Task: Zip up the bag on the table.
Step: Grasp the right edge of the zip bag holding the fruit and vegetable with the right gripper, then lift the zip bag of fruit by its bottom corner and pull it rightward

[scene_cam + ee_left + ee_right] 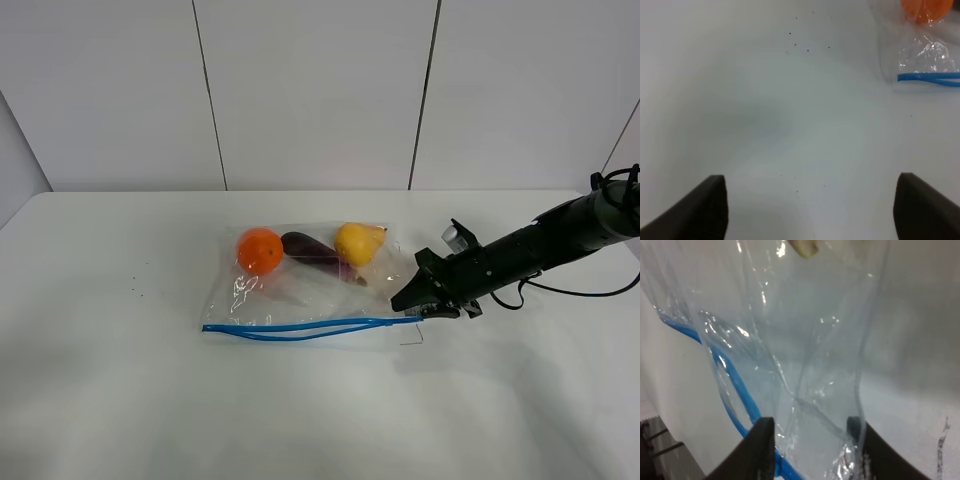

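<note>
The clear bag [300,290] lies on the white table [120,380], with an orange [260,249], an eggplant [312,248] and a pear [357,242] inside. Its blue zipper strip [300,328] runs along the near edge and gapes in the middle. My right gripper [405,298] is at the bag's right end. In the right wrist view its jaws [810,425] stand partly open with the bag's clear plastic [805,340] and the zipper [737,390] between them. My left gripper [810,180] is open and empty over bare table, left of the bag's corner [927,60].
The right arm [540,240] reaches in from the right edge, with a cable [580,293] trailing below it. A white panelled wall [320,90] stands behind the table. The left arm is out of the exterior view.
</note>
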### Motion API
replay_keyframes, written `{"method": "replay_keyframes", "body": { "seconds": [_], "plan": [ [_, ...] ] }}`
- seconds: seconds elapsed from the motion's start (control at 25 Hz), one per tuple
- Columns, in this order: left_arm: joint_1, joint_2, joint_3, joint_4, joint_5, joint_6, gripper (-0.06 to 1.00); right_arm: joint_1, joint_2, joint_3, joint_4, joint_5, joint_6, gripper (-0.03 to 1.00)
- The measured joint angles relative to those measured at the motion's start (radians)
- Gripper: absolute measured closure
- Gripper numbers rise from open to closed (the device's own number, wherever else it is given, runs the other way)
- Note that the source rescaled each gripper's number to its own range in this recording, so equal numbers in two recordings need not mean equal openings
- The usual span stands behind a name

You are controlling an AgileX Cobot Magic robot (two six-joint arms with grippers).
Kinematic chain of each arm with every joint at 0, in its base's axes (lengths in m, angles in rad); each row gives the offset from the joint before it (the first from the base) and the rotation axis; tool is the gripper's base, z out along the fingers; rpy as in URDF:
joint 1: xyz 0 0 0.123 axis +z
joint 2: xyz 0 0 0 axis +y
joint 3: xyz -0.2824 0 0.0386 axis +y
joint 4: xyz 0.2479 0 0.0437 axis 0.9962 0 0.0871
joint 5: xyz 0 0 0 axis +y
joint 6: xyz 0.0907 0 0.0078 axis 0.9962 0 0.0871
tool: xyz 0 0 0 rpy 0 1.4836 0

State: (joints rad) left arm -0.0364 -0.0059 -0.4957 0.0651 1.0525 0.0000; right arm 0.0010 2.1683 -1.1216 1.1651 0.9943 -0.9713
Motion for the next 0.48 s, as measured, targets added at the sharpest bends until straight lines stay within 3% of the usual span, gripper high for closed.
{"method": "replay_keyframes", "body": {
  "seconds": [0.16,0.32,0.48],
  "plan": [
    [0.0,0.0,0.0,0.0,0.0,0.0,-0.02,0.0,0.0,0.0,0.0,0.0,0.0,0.62],
    [0.0,0.0,0.0,0.0,0.0,0.0,-0.02,0.0,0.0,0.0,0.0,0.004,0.003,0.94],
    [0.0,0.0,0.0,0.0,0.0,0.0,-0.02,0.0,0.0,0.0,0.0,0.008,0.003,0.97]
  ]
}}
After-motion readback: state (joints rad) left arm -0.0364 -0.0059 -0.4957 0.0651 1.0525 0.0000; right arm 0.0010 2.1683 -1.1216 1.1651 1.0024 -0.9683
